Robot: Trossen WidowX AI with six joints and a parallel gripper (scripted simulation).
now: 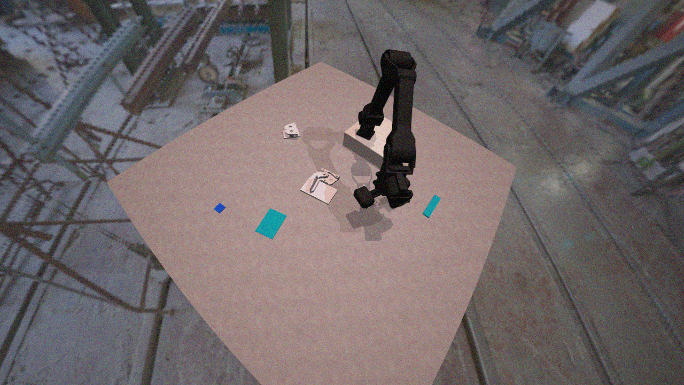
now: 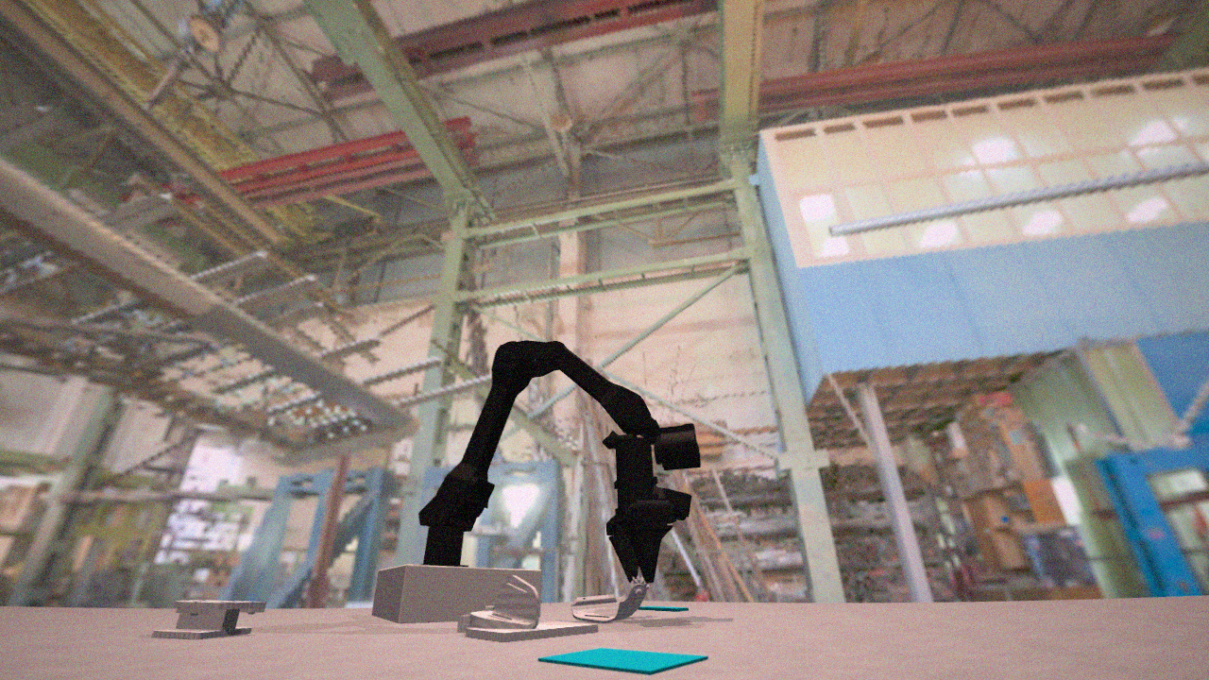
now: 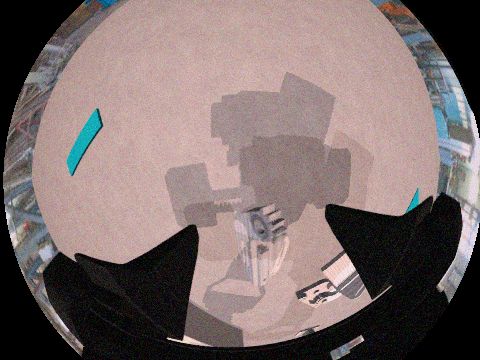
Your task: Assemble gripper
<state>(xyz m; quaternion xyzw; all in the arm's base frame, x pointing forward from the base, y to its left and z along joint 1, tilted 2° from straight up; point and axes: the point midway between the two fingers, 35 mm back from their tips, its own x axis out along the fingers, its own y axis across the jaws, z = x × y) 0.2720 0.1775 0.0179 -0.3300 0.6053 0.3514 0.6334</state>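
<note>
poised with the black two-fingered hand (image 1: 382, 197) (image 2: 638, 580) (image 3: 264, 223) spread wide, gripping nothing, low over the pale, gear-toothed plastic-looking jaw (image 2: 594, 607) (image 3: 261, 252). seen from the wrist, toothed end between the fingertips, body lying on the pinkish-beige tabletop (image 1: 334, 287) (image 2: 887, 634) (image 3: 150, 80); contact with the fingers too unclear to tell.

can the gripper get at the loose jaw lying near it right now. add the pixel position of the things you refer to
Probably yes: the gripper (image 1: 375, 203) (image 2: 640, 580) (image 3: 264, 223) is open, with the loose jaw (image 2: 598, 606) (image 3: 261, 245) between its fingers in the wrist view and nothing seen blocking it.
</note>
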